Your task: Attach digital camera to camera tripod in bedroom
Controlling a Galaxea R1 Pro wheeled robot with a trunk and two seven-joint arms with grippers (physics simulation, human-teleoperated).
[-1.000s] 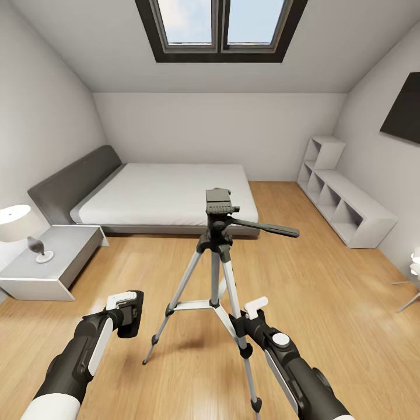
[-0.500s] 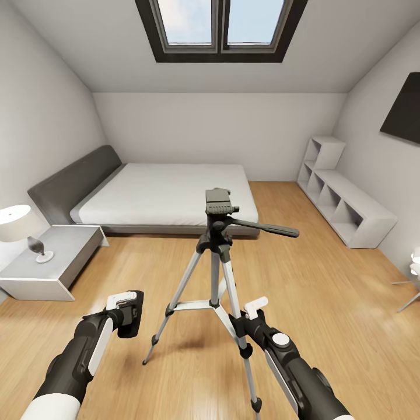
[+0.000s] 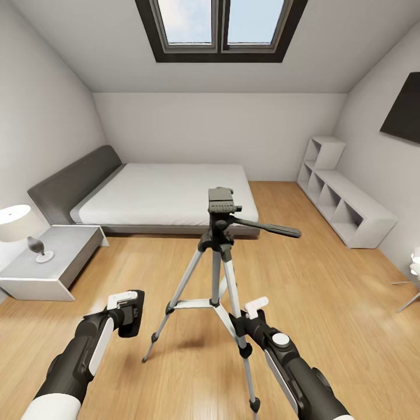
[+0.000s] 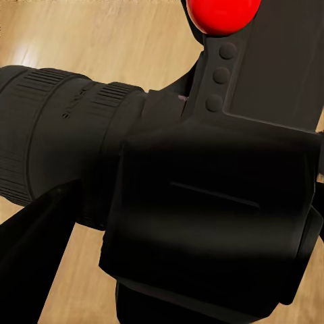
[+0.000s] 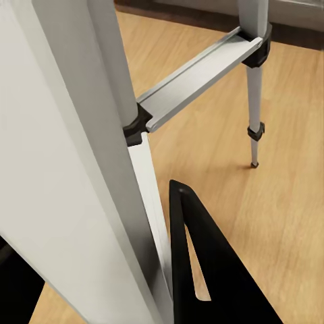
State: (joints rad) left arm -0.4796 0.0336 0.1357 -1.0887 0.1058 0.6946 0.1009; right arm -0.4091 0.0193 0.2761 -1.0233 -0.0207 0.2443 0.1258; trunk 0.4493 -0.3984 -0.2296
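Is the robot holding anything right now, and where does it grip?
Left claw holds the digital camera by its body; right claw grips a camera tripod leg.

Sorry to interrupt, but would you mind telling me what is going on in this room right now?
A two-armed robot stands in a bedroom in front of a camera tripod set on the wood floor. Its left gripper holds the digital camera low, off to the side of the tripod. Its right gripper is at one of the tripod's silver legs, with the leg between its jaws. The tripod head is bare, so the camera is not yet mounted.
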